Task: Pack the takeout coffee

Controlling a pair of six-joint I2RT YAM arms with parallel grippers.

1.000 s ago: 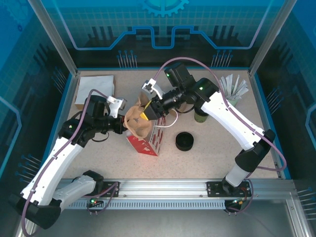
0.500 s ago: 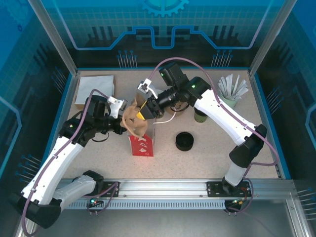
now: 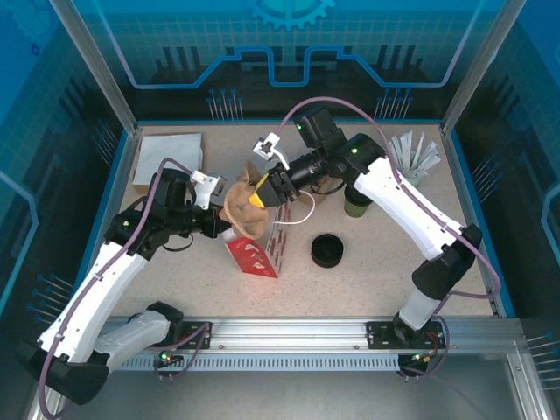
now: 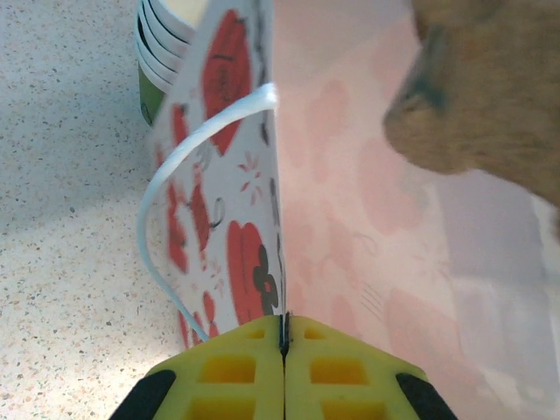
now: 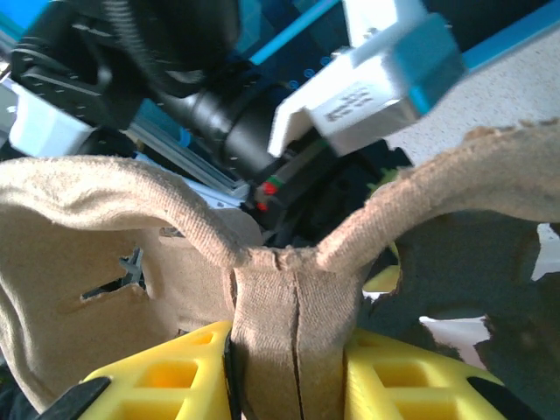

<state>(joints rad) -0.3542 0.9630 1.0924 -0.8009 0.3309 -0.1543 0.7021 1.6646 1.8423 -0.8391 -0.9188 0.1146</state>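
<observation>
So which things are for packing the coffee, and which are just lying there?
For the job: green coffee cup; brown pulp carrier, pinched in the right hand; red-and-white paper bag, held by the left hand.
Just lying about: mint cup of white sticks; white folded paper; black lid, though it may fit the cup.

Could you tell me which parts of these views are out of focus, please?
Top external: sharp and evenly lit throughout. Left wrist: the paper bag shows crisp red print, but the brown cup carrier at upper right is blurred. Right wrist: the carrier's pinched ridge is in focus; the left arm behind it is soft.
</observation>
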